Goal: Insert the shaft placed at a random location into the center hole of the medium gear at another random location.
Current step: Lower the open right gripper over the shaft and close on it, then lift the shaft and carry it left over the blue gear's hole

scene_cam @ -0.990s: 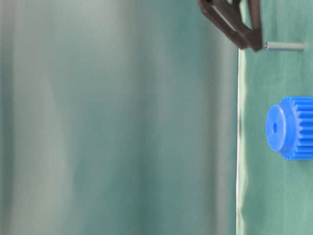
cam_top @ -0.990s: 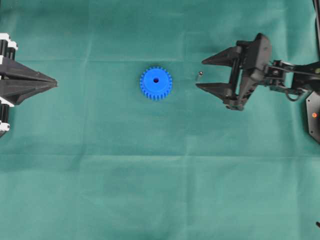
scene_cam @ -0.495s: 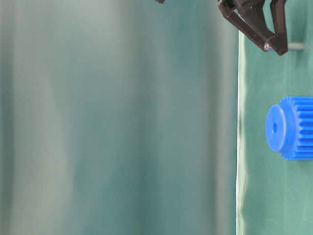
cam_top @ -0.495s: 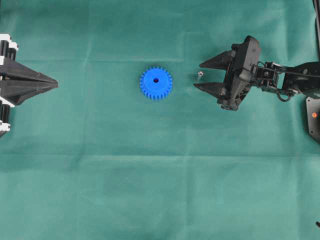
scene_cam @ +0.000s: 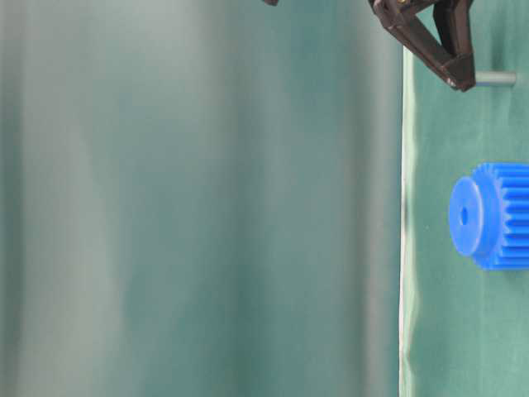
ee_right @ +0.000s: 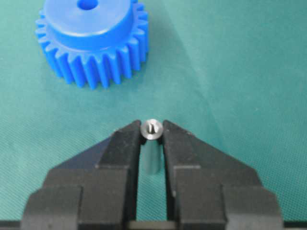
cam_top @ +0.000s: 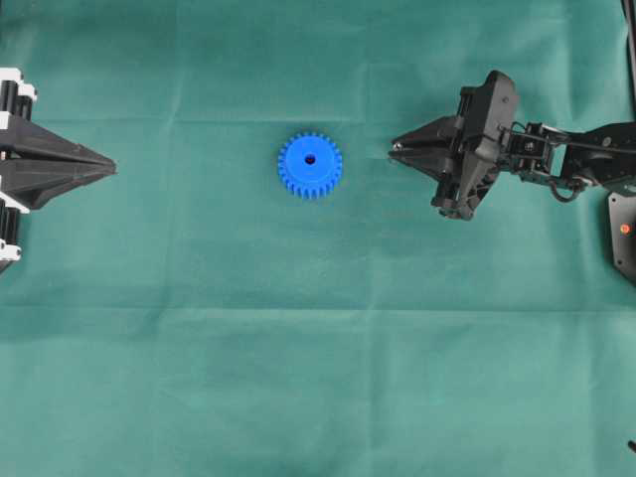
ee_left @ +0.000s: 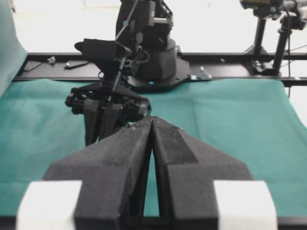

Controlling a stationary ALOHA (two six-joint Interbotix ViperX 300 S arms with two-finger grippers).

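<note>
We find the right gripper (ee_right: pixel 152 136) clamped on the shaft (ee_right: pixel 152 129), standing upright on the tabletop (cam_top: pixel 298 348) right of the medium gear (cam_top: pixel 310 165). Lift vertically (left gripper (cam_top: pixel 104 166) closed, idle), then align over the center hole (cam_top: pixel 310 159).

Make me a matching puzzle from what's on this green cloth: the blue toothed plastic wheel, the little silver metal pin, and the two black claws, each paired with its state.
Things:
1. blue toothed plastic gear
2. small silver metal pin
3. left gripper
4. right gripper

States:
A. shut on nothing, at the cloth's edge
B. lying flat, centre hole facing up
C. upright, pinched between two fingers
D. closed around the pin

Pairs: 1-B, 2-C, 3-A, 4-D
</note>
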